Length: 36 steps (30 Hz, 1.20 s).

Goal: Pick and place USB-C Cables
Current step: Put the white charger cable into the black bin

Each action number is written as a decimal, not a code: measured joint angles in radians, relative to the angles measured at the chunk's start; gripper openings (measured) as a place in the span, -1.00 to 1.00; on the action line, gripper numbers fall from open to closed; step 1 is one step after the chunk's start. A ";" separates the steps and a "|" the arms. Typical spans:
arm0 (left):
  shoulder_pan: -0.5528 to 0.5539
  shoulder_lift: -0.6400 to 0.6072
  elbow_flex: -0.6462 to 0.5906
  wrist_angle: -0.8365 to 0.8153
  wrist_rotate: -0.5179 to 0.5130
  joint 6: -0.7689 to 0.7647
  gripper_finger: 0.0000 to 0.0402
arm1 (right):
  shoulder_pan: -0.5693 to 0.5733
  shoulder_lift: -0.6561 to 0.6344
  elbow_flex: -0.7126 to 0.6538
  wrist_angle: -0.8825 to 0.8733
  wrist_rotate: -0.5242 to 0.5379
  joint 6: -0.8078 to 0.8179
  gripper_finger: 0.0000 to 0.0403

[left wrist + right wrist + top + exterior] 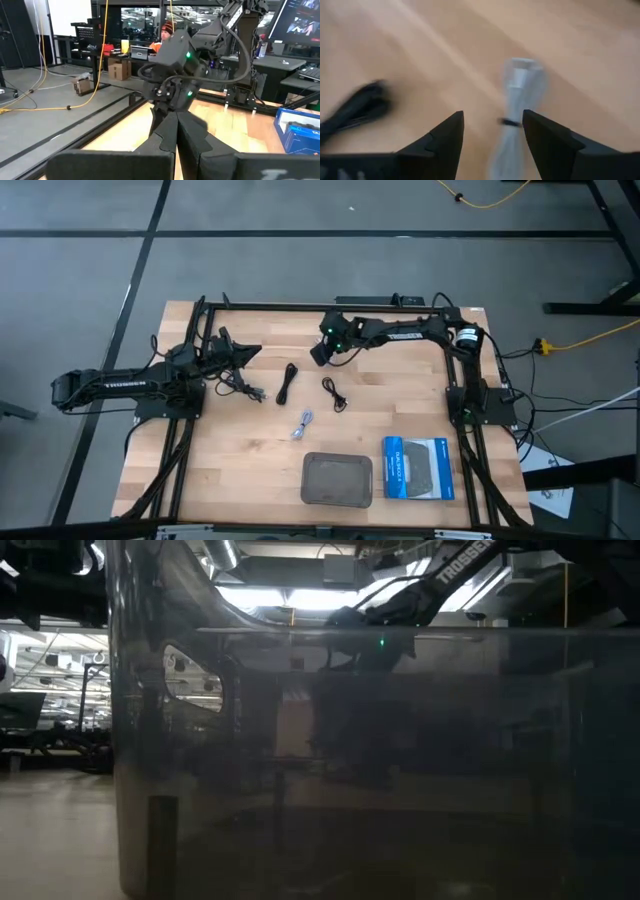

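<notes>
Four small cable bundles lie flat on the wooden table: three black ones and a white one. My right gripper hovers over the table's far middle, open, touching nothing. In its wrist view the right gripper looks down past its fingers at the white cable, with a black cable off to one side. My left gripper waits near the far left, beyond the leftmost black bundle. In its own wrist view the left gripper is shut and empty.
A grey tray sits near the table's near edge, with a blue-and-grey flat box to its right. A murky translucent surface close to the lens fills the low view; only the right arm shows above it. A person is in the room behind.
</notes>
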 joint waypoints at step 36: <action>0.000 0.000 0.000 0.004 -0.008 0.008 -1.00 | 0.108 0.066 0.034 -0.054 0.079 -0.094 -0.89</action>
